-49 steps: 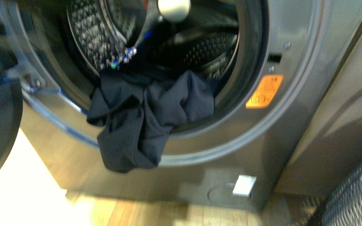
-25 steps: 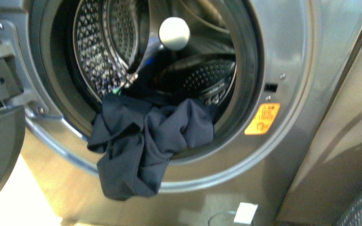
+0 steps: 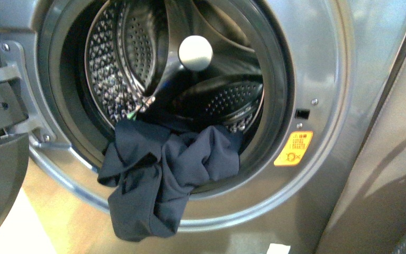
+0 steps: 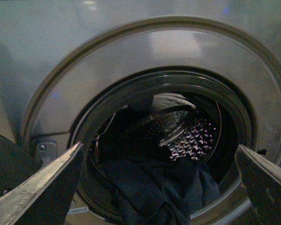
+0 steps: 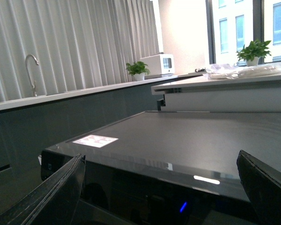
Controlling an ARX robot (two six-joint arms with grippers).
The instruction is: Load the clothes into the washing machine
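Porthole lower than before, clothes draped downward over washing machine rim (both fingers spread).

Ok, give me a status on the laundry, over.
Left pincer open, empty, facing the porthole. Right pincer open, up above the machine top. Dark navy garment half in, draped over the silver-grey front-loading washer's door rim. Nothing blocking.
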